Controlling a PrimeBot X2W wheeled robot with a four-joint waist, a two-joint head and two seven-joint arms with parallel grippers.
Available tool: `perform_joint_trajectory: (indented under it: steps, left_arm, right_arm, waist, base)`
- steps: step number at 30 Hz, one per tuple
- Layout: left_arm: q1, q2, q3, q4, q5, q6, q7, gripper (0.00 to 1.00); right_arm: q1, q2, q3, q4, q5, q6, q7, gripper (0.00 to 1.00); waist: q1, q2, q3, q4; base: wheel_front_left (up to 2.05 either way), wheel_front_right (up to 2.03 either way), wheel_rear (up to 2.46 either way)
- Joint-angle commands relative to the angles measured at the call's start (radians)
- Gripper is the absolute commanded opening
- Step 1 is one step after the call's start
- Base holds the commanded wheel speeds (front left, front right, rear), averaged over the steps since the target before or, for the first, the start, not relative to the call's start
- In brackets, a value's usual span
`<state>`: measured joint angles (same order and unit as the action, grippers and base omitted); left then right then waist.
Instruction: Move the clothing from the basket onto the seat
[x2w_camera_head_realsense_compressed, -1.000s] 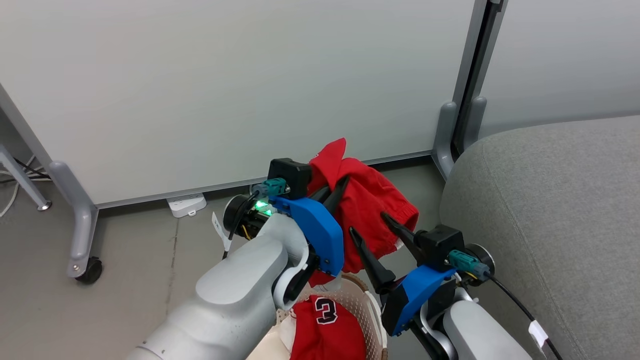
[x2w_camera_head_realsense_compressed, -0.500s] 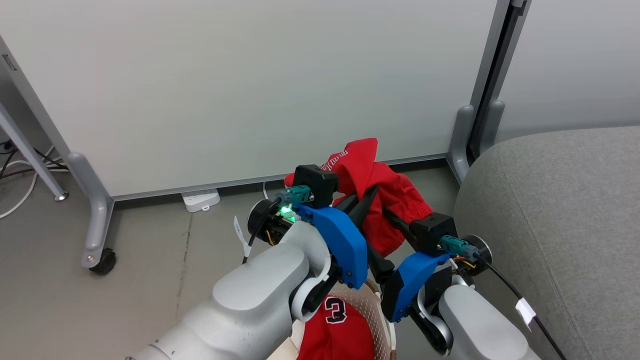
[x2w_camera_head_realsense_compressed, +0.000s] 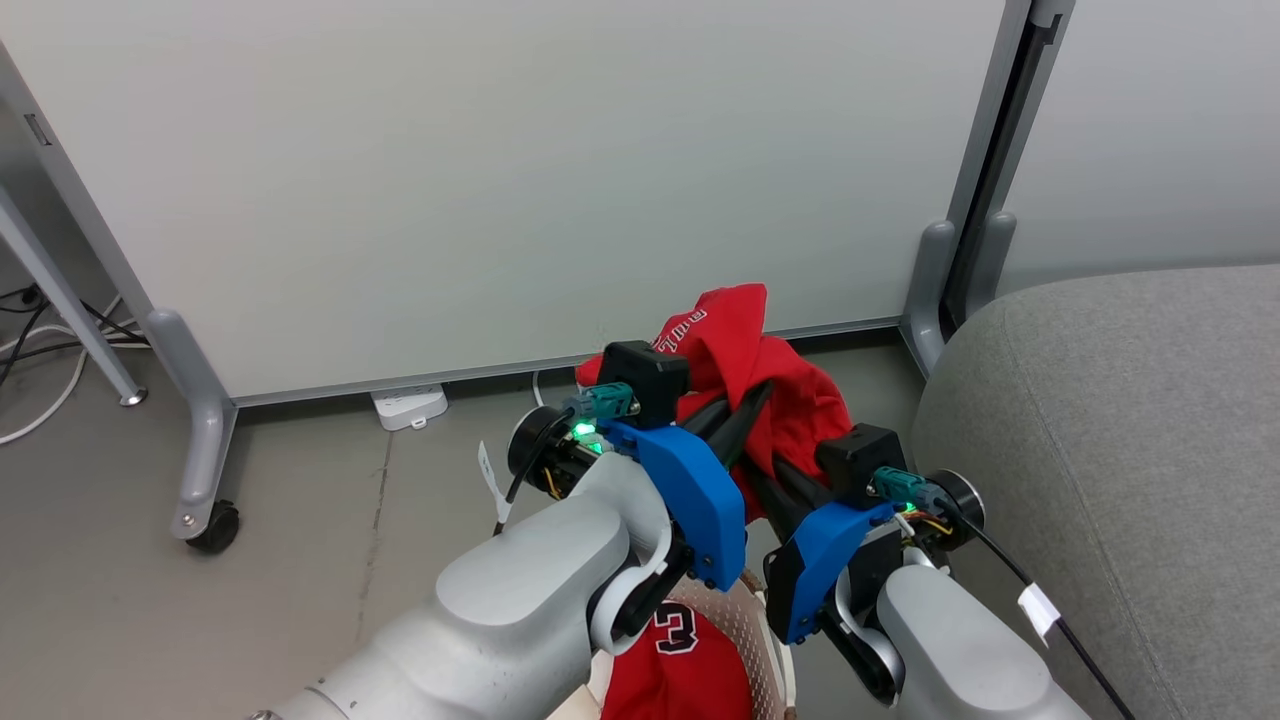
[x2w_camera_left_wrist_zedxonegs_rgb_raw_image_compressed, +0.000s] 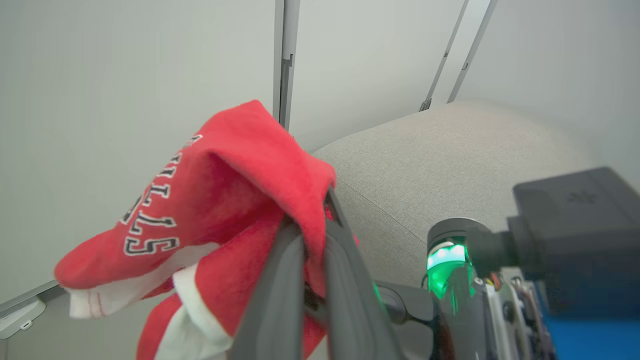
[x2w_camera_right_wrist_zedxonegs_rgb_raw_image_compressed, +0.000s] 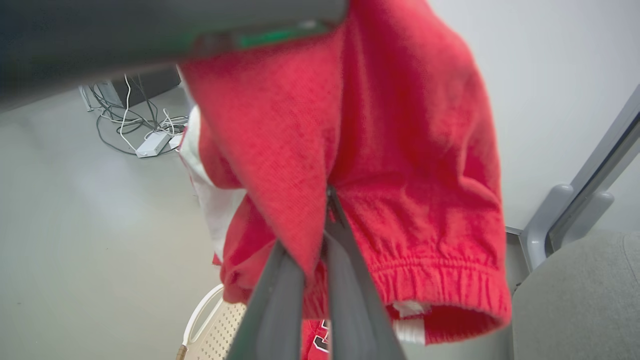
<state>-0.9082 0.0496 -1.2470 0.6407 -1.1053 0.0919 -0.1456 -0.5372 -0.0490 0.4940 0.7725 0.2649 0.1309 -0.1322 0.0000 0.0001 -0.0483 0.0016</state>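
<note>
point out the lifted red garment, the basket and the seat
lifted red garment (x2w_camera_head_realsense_compressed: 805, 400), head view, bunched middle
basket (x2w_camera_head_realsense_compressed: 748, 640), head view, perforated cream wall
seat (x2w_camera_head_realsense_compressed: 1120, 420), head view, grey top surface

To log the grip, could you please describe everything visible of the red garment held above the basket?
The red garment is soft, fleecy-looking fabric with white trim, white black-edged lettering and a gathered elastic hem. It hangs bunched in the air over the basket, left of the grey seat. The left hand and right hand are both shut on folds of it.
</note>
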Motion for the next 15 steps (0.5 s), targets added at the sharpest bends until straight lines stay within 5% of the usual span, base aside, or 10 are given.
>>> perform_joint_trajectory:
  steps: [1,15]
  left_arm:
    - [-0.017,0.002,-0.004,0.005,-0.001,-0.005,-0.014,0.0]
    - [-0.027,0.002,-0.02,0.038,-0.019,-0.006,-0.044,0.0]
  right_arm:
    - [-0.005,-0.002,0.005,0.005,0.003,0.0,-0.007,0.0]
    - [0.017,-0.002,0.024,-0.009,0.028,0.0,-0.016,0.0]
  waist:
    - [0.0,-0.0001,-0.003,-0.003]
    - [0.0,-0.0001,-0.012,-0.03]
  base:
    - [0.0,0.0,0.0]
    - [0.0,0.0,0.0]
